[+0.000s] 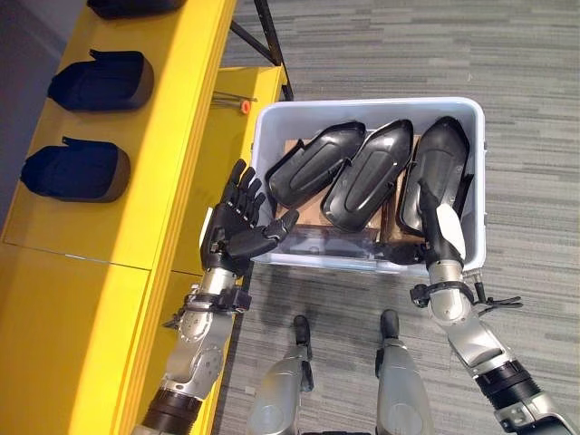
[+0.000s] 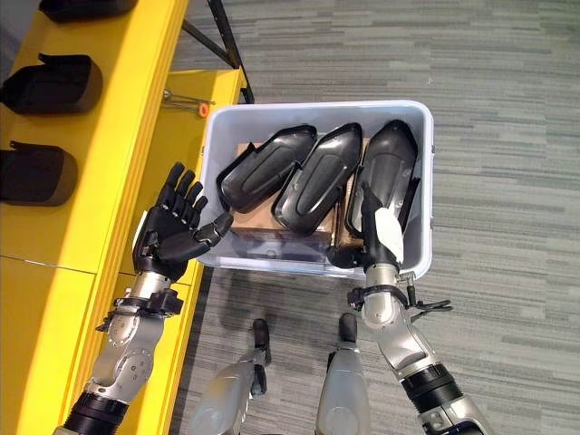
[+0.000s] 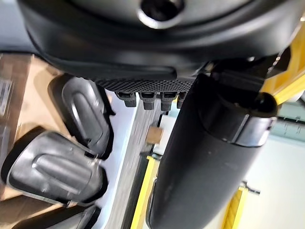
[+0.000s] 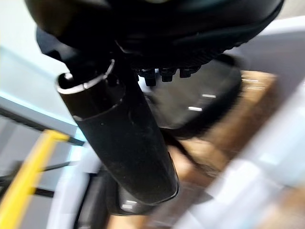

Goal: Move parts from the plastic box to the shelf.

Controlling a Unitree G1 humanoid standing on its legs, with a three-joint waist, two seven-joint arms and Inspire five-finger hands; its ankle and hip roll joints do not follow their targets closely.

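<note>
Currently, three black parts [image 1: 367, 172] are seen lying side by side in the plastic box [image 1: 272, 118]. At five o'clock, the right hand [image 1: 441, 227] is lowered onto the rightmost part; its fingers are spread open. At nine o'clock, the left hand [image 1: 237, 222] is spread open beside the yellow shelf [image 1: 172, 109]. Picking appears underway; next, a firm grasp and lift are called for.

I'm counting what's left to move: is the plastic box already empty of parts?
No. In the left eye view, three black parts still lie side by side in the plastic box, with the right hand reaching in over the rightmost one.
</note>
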